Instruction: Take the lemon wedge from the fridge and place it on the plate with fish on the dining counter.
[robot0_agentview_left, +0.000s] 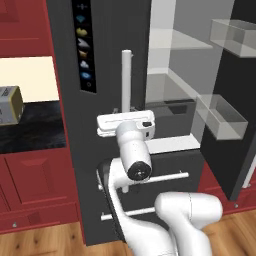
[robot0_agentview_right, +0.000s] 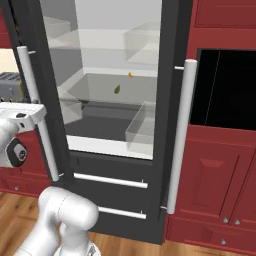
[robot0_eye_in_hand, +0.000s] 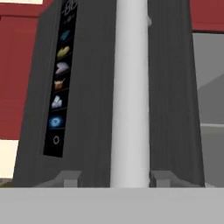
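Observation:
The dark grey fridge (robot0_agentview_left: 107, 60) has its left door partly open and its right door swung open, showing clear shelves. A small yellow-green piece (robot0_agentview_right: 117, 89), possibly the lemon wedge, lies on a middle shelf beside a tiny orange bit (robot0_agentview_right: 130, 75). My gripper (robot0_eye_in_hand: 116, 178) is at the left door's pale vertical handle (robot0_eye_in_hand: 129, 87), open. One dark fingertip (robot0_eye_in_hand: 70, 177) stands on each side of the bar, with a small gap on the left. From the left base the hand (robot0_agentview_left: 125, 124) covers the handle's lower part. The plate with fish and the dining counter are out of view.
The open right door (robot0_agentview_left: 227, 100) carries clear bins (robot0_agentview_left: 222, 117) and juts toward the base on the right. Two drawers with horizontal handles (robot0_agentview_right: 110, 180) sit below. Red cabinets flank the fridge; a boxy appliance (robot0_agentview_left: 10, 105) stands on the black worktop at left.

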